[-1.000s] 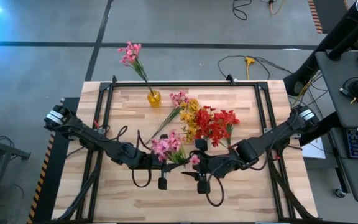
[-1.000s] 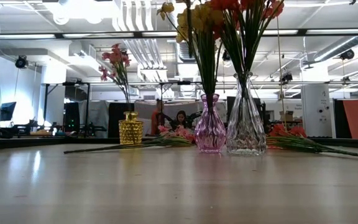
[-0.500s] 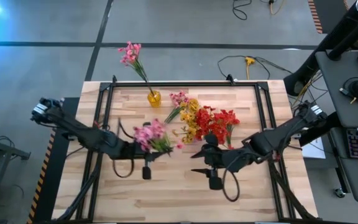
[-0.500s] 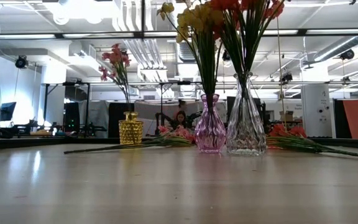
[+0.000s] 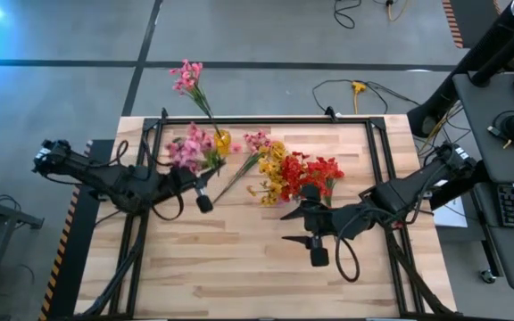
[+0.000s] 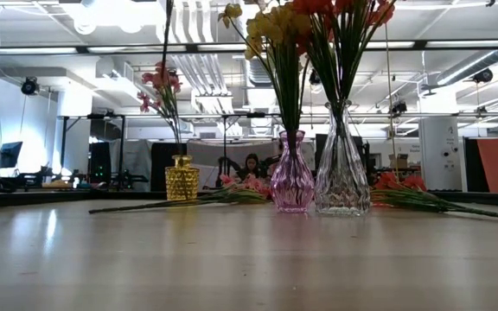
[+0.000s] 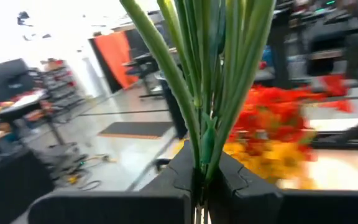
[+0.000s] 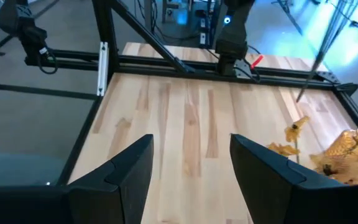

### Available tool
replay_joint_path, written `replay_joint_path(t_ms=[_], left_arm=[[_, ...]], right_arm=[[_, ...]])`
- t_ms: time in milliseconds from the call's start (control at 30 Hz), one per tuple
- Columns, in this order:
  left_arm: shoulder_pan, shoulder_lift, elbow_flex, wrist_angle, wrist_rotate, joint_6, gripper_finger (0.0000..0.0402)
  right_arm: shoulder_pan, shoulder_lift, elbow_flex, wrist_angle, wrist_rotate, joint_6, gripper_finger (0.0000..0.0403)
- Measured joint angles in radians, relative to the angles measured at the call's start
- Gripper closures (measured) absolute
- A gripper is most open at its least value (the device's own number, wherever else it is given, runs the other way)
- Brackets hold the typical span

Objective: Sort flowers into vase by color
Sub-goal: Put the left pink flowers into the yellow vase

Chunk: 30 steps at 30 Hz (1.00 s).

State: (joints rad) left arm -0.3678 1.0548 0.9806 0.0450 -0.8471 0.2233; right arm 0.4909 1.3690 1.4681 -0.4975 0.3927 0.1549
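My left gripper [image 5: 202, 175] is shut on a bunch of pink flowers [image 5: 190, 148], held up beside the small yellow vase [image 5: 221, 140], which has one pink spray [image 5: 186, 76] in it. In the left wrist view only the bunch's green stems [image 7: 204, 74] show above the fingers. The pink vase [image 6: 292, 183] holds yellow flowers [image 5: 273, 166], and the clear vase [image 6: 341, 173] holds red flowers [image 5: 312, 176]. Another pink spray [image 5: 255, 141] lies on the table between the vases. My right gripper [image 5: 291, 226] stands open over bare wood near the red flowers, with nothing between its fingers [image 8: 129, 168]. My left gripper pinches several green stems [image 7: 202, 146] together between its two fingers, low on the stems. The fingers point level and lie across the stems. The bunch stands up from the hold, blossoms on top, lifted clear of the table.
A black frame [image 5: 266, 119] runs round the tabletop. Yellow blossoms hang over the wood near the vases. The near half of the table [image 5: 239, 267] is bare wood. Beyond the far edge are cables on the floor; in the low view a person sits in the room behind.
My left gripper has carried the pink bunch up and toward the table's left and far edges, to beside the yellow vase, tipping it more upright. My right gripper has drawn back from the bunch toward the table's right edge and risen a little.
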Motion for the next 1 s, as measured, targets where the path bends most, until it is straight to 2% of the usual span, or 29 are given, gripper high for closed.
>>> replay_joint_path(t_ms=[233,400,633,900,1000], left_arm=[[0.173,-0.06,-0.094,0.08,0.172,0.028,0.0401],[0.31,-0.102,-0.22,0.242,0.228,0.064,0.0402],[0.499,-0.125,-0.355,0.417,0.407,0.044,0.0401],[0.686,-0.07,-0.379,0.416,0.552,-0.014,0.0401],[0.731,-0.041,-0.367,0.421,0.554,0.0,0.0401]], right_arm=[[-0.005,-0.001,0.0,-0.002,0.0,-0.01,0.0197],[-0.005,-0.011,0.0,-0.001,0.0,0.049,0.0197],[-0.005,-0.054,0.0,-0.001,0.0,0.108,0.0197],[-0.005,-0.104,0.0,-0.009,0.0,0.124,0.0197],[-0.005,-0.107,0.0,-0.02,0.0,0.126,0.0197]])
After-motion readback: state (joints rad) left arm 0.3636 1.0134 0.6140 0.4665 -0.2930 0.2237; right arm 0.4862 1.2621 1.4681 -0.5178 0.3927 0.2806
